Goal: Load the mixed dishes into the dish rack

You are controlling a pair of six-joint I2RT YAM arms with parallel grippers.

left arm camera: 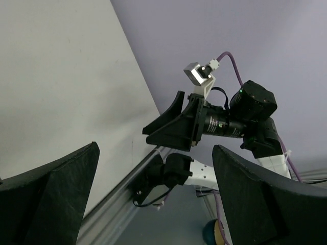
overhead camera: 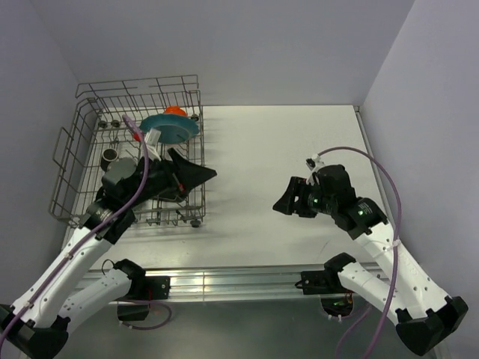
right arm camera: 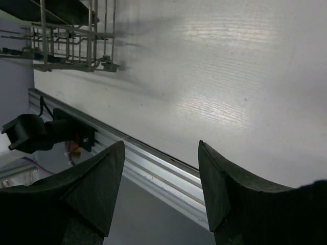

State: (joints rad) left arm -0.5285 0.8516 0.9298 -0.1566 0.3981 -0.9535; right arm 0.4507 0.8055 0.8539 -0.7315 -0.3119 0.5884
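Note:
The dish rack stands at the table's far left; its near corner shows in the right wrist view. In it a teal scalloped plate stands on edge, with the orange bowl behind it and a small dark mug at the left. My left gripper is open and empty over the rack's right edge, pointing right; its view shows its fingers wide apart. My right gripper is open and empty above the bare table, right of the rack. The cup, glass and black plate are not made out.
The white table runs from the rack to the right wall. An aluminium rail runs along the near edge by the arm bases. The left wrist view looks across at my right arm. Purple cables loop off both arms.

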